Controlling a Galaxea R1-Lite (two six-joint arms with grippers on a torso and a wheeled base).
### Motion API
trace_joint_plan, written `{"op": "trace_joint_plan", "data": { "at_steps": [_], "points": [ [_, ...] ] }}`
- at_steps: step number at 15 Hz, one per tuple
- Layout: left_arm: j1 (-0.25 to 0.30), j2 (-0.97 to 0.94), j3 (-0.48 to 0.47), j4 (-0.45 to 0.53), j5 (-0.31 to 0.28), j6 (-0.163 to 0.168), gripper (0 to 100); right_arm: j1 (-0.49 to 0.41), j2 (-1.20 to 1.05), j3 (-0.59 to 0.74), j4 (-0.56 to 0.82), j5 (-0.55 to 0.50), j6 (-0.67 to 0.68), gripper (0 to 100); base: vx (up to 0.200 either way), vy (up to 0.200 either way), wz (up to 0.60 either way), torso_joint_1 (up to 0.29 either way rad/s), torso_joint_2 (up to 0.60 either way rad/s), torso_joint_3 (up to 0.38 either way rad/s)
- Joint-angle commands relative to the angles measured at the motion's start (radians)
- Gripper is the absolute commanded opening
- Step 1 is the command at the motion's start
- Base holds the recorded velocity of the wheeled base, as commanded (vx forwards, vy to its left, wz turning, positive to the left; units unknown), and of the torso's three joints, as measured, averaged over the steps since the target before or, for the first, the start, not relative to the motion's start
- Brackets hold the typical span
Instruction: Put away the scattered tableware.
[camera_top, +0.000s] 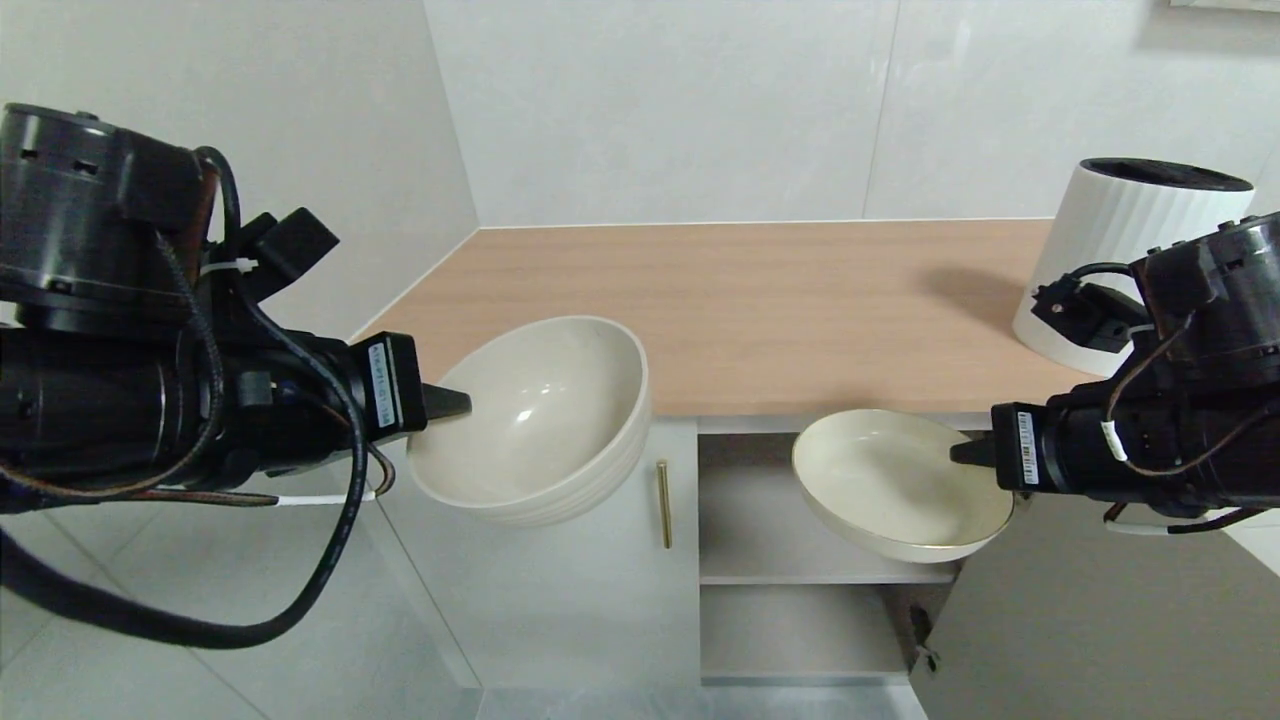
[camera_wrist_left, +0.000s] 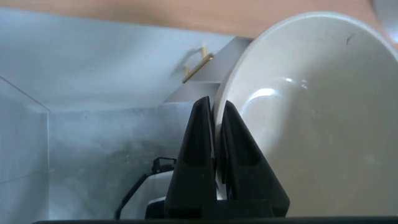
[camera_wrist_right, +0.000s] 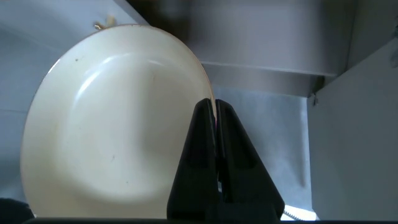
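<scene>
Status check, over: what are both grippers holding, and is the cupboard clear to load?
Left gripper jaws shut on bowl rim. Right gripper jaws shut on plate rim, before open cabinet. Nothing seen blocking it.

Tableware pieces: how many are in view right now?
2. A deep bowl in the left end effector, a shallow dish in the right end effector; the cabinet may hide more.

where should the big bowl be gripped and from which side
At the rim, one finger inside the wall and one outside, coming in from the robot's left. The bowl is too wide and round to span, but its thin wall fits between the fingers. The left end effector holds it that way now, tilted.
</scene>
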Motion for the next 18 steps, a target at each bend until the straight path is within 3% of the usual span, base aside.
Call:
{"op": "trace_joint_plan", "data": {
  "at_steps": [1, 13, 18],
  "points": [
    [0.000, 0.004, -0.001, 0.000, 0.000, -0.001, 0, -0.001, 0.012, 0.000, -0.007, -0.001, -0.001, 0, 0.000, 0.000, 0.00, -0.178, 0.49, 0.286],
    [0.000, 0.012, -0.001, 0.000, 0.014, -0.001, 0, 0.001, 0.058, 0.076, -0.143, -0.010, -0.032, 0, 0.000, 0.000, 0.00, -0.142, 0.46, 0.317],
    [0.000, 0.013, -0.001, 0.000, 0.012, -0.001, 0, 0.001, 0.069, 0.087, -0.152, -0.009, -0.036, 0, 0.000, 0.000, 0.00, -0.026, 0.11, 0.077]
  ]
}}
